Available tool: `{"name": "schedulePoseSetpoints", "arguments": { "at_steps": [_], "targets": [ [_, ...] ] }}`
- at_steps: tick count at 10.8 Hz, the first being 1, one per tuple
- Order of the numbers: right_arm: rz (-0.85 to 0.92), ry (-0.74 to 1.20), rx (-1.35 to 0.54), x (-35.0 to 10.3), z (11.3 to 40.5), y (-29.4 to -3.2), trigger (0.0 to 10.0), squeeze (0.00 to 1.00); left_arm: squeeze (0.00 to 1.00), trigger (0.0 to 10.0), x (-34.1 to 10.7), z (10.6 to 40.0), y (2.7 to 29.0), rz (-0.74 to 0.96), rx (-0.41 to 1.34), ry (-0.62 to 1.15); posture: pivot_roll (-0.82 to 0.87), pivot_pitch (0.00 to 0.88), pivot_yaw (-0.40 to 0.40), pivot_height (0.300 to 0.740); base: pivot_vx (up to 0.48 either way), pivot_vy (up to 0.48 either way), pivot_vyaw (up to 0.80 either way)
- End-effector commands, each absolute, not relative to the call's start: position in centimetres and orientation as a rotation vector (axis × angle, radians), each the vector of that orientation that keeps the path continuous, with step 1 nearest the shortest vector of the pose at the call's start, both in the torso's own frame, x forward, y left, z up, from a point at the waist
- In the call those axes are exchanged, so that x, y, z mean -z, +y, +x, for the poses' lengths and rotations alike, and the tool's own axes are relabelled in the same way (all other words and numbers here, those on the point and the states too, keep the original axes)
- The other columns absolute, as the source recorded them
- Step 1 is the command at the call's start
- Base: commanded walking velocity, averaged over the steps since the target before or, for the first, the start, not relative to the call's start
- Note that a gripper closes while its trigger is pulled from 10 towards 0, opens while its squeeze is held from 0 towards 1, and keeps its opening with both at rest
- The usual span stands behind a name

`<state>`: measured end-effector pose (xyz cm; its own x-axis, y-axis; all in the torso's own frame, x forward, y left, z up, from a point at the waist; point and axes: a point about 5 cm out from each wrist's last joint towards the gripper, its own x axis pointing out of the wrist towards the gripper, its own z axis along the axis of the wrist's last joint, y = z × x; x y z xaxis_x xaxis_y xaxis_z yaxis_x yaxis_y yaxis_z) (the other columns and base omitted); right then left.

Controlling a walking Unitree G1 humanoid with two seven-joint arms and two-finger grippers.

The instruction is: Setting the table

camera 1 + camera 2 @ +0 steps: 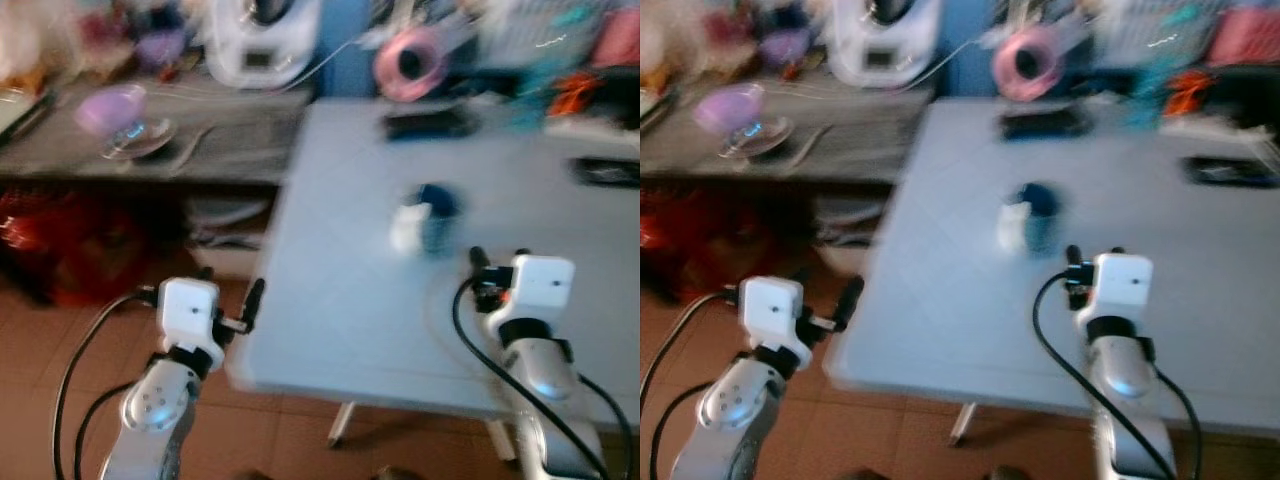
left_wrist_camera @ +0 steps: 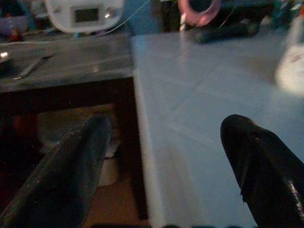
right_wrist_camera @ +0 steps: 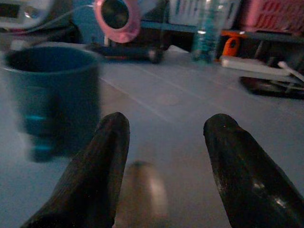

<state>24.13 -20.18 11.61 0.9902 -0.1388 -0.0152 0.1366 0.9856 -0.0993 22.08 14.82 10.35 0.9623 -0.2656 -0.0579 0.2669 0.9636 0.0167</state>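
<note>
A dark blue cup stands near the middle of the pale blue table, with a small white object touching its left side; the blur hides what that object is. My right gripper hovers open over the table just in front of the cup. In the right wrist view the cup sits beside the fingers, not between them. My left gripper is open at the table's front left corner, and in the left wrist view its fingers straddle the table's edge.
A grey side counter to the left carries a purple bowl beside a metal dish and a white appliance. A round pink object, a black object and another dark item lie farther back. Something red sits below.
</note>
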Motion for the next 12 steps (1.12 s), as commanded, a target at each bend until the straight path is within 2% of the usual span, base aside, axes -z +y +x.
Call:
{"name": "schedulePoseSetpoints", "arguments": {
  "at_steps": [1, 3, 8, 12],
  "targets": [
    [-0.084, 0.04, 0.111, -11.4, 24.2, -19.4, 10.0, 0.0, 0.0, 10.0, -10.2, 21.9, 15.5, 0.038, 0.255, 0.072, -0.04, 0.007, 0.06, 0.74, 0.0, 0.0, 0.0],
    [-0.102, 0.147, 0.117, -9.6, 24.2, -19.7, 10.0, 0.0, 0.0, 10.0, -10.3, 22.0, 15.5, 0.038, 0.254, 0.071, -0.03, 0.012, 0.06, 0.74, 0.0, 0.0, 0.0],
    [-0.064, 0.21, 0.106, -8.8, 24.0, -19.4, 10.0, 0.0, 0.0, 10.0, -10.3, 21.9, 15.6, 0.043, 0.255, 0.074, -0.02, 0.026, 0.065, 0.74, 0.0, 0.0, 0.0],
    [-0.003, 0.19, -0.109, -9.2, 23.4, -16.8, 10.0, 0.0, 0.0, 10.0, -10.4, 21.8, 15.5, 0.045, 0.264, 0.072, -0.03, 0.034, 0.064, 0.74, 0.0, 0.0, 0.0]
  ]
}}
